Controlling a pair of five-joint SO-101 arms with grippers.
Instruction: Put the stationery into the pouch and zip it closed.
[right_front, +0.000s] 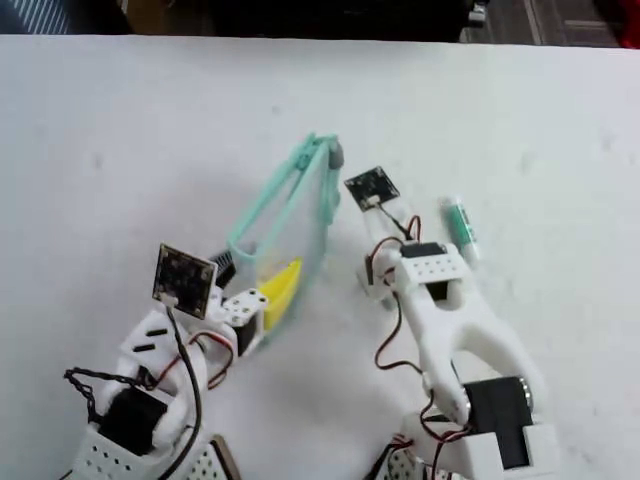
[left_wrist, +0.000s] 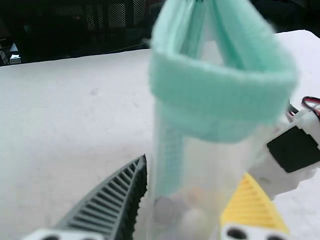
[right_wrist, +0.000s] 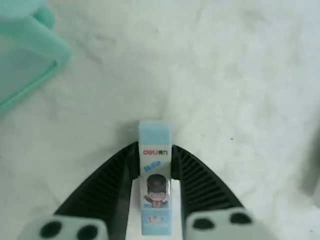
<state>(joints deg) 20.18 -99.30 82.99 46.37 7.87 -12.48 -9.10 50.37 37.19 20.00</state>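
Note:
The translucent pouch (right_front: 288, 225) with a teal zip rim stands upright on the white table, its mouth gaping. My left gripper (right_front: 255, 275) is shut on the pouch's lower end. In the left wrist view the pouch (left_wrist: 215, 100) sits between the dark finger (left_wrist: 115, 200) and the yellow finger (left_wrist: 247, 205), and blurred small things show through its wall. My right gripper (right_wrist: 155, 149) is shut on a light-blue eraser (right_wrist: 154, 135) just above the table. It is beside the pouch rim (right_wrist: 30, 55), on the pouch's right side in the high view.
A green and white tube (right_front: 460, 225) lies on the table to the right of the right arm (right_front: 435, 275). The table's dark far edge (right_front: 300, 30) runs along the back. Bare white tabletop (right_front: 120, 140) spreads to the left and behind the pouch.

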